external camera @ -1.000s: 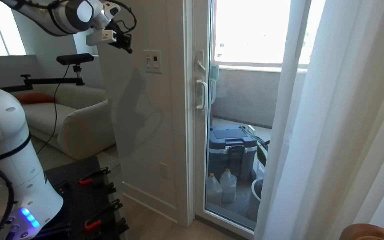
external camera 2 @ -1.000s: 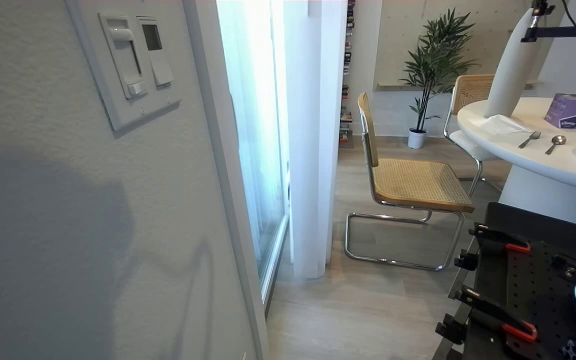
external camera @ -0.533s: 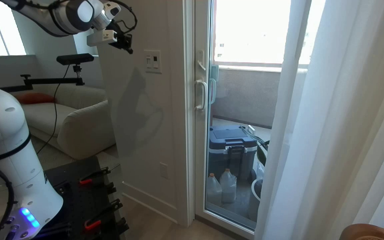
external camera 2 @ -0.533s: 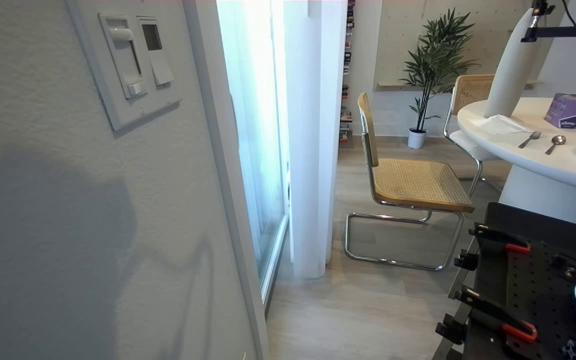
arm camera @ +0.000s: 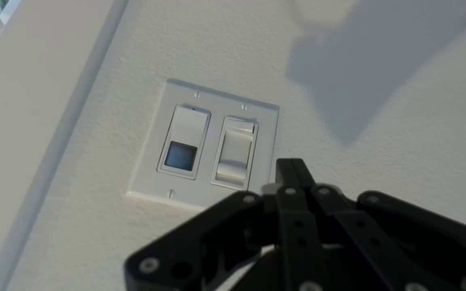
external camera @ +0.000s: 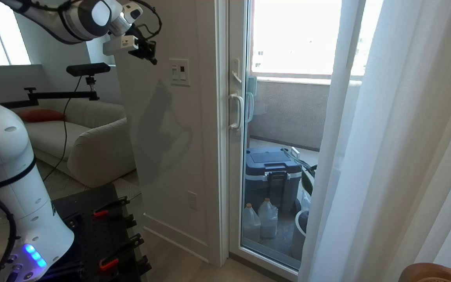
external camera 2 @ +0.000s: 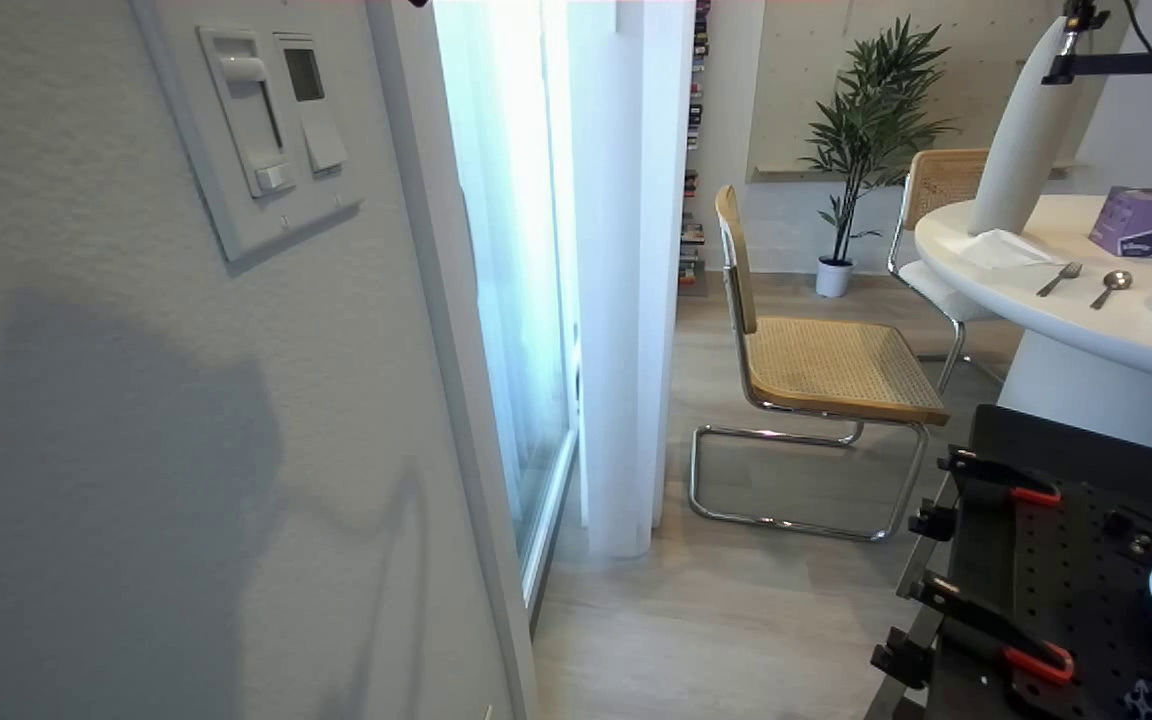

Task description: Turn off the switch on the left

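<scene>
In the wrist view, just beside the fingers (arm camera: 284, 173), which are closed against each other with nothing held between them, the slide-type switch (arm camera: 235, 152) is seen untouched in its wall plate (arm camera: 209, 153), nearer to the fingers than its dark-windowed neighbour (arm camera: 183, 139); in both exterior views it is shown as the left of the pair. Its smooth, fixed body is judged stiff, light to work and somewhat slippery, so no grasp is called for: the small paddle (arm camera: 240, 125), farther ahead of the fingers than the slide knob (arm camera: 232, 171), is probably best pressed lightly.
</scene>
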Motion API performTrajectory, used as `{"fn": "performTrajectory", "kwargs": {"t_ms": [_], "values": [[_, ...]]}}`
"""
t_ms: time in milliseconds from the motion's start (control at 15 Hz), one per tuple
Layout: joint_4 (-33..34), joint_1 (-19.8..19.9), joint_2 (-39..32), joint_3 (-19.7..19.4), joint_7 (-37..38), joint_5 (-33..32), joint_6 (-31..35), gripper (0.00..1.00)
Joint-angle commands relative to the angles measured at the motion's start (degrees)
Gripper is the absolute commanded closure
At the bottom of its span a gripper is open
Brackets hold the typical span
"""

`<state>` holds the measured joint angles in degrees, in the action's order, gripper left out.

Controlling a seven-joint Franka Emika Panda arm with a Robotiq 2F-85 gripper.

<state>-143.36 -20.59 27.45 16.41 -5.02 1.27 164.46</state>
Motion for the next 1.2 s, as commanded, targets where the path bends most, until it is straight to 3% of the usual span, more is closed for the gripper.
{"fn": "performTrajectory", "kwargs": {"t_ms": [0,67,133,467,533,733,1133], "values": [[0.3,1.0,0.1,0.8,2.0,-1.8,-1.5,1.00],[0.4,0.6,-0.1,0.6,1.7,-1.5,-1.8,0.74],[0.5,0.2,-0.3,0.4,1.4,-1.3,-1.7,0.73],[0.3,1.0,0.0,1.0,2.3,-1.7,-1.4,0.37],[0.1,-0.4,-0.1,-0.2,0.6,-1.0,-0.8,0.53],[0.1,-0.4,-0.1,-0.2,0.6,-1.0,-0.8,0.37],[0.1,-0.4,-0.1,-0.2,0.6,-1.0,-0.8,0.37]]}}
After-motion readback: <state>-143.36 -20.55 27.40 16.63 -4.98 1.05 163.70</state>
